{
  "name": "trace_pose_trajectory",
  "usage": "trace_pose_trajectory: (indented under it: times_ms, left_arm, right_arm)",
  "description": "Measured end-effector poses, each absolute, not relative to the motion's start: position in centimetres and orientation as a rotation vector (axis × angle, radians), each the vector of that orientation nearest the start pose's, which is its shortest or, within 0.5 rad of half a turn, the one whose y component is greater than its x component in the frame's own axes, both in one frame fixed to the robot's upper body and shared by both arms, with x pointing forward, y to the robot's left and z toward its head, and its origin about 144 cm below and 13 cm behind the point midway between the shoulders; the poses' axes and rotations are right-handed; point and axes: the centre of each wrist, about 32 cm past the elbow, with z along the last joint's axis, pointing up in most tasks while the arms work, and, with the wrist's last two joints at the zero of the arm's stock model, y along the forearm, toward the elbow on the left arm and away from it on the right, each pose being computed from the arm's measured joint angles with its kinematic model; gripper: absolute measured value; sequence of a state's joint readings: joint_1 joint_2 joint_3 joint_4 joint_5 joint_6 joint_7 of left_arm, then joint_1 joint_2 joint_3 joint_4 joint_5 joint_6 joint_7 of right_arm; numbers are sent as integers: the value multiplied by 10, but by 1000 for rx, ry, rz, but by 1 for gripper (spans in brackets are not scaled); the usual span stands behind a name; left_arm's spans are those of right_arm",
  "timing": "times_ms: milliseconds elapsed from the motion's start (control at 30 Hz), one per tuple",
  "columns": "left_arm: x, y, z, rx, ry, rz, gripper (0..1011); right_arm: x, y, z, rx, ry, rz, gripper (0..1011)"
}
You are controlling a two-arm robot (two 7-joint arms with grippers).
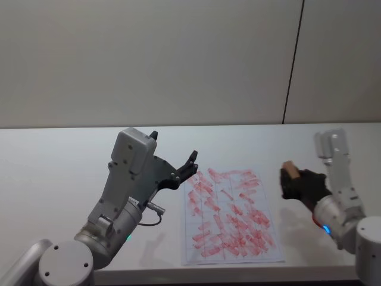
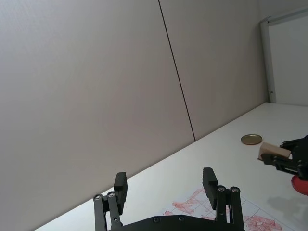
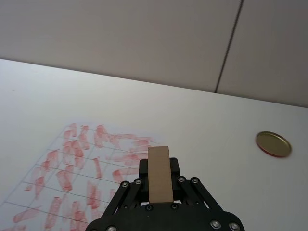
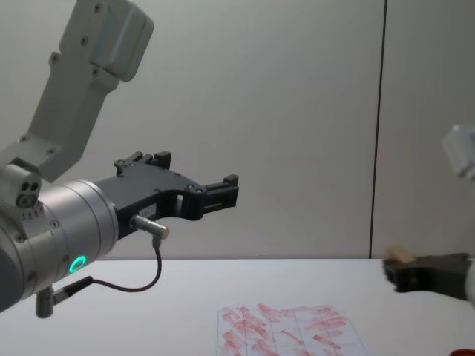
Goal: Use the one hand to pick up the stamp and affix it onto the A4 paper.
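Pale wall panels (image 1: 149,59) are filling the upper half of the head view, and a white table (image 1: 59,161) is running across the lower half. Lying flat at the lower centre of that view is the A4 paper (image 1: 229,214), its faint grid crowded with red-pink marks. It is sitting squarely in front of the robot, probably so either arm can reach it.

At the right of the head view, the right gripper (image 1: 293,179) is clamping the stamp (image 1: 290,168) between its black fingers. The wooden block is standing out past the fingertips, which looks meant to leave its printing face free to press down. The stamp is hanging in the air just beside the sheet's right edge, not yet over it, so the pick-up looks done and the carry across is what remains.

On the left of the head view, the left gripper (image 2: 165,179) is hovering above the table with its jaws spread wide and nothing between them. It is lifted well off the paper, apparently to keep out of the way.

A brass-coloured disc (image 3: 273,144) is resting on the table, well apart from the sheet.
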State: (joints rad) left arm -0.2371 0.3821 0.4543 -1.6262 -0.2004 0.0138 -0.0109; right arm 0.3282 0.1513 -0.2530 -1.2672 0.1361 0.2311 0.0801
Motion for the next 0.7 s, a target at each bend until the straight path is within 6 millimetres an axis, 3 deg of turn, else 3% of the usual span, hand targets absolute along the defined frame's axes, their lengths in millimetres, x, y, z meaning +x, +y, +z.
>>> trace_pose_trajectory:
  times_ms: [300,700]
  left_arm:
    - [492,198,1204,61,-268,1124,993]
    - [492,198,1204,61,-268,1124,993]
  right_arm:
    - [563,-189,1151,-271,109,-1204,221]
    - [603,-172,1133,-320,141,-1163,221]
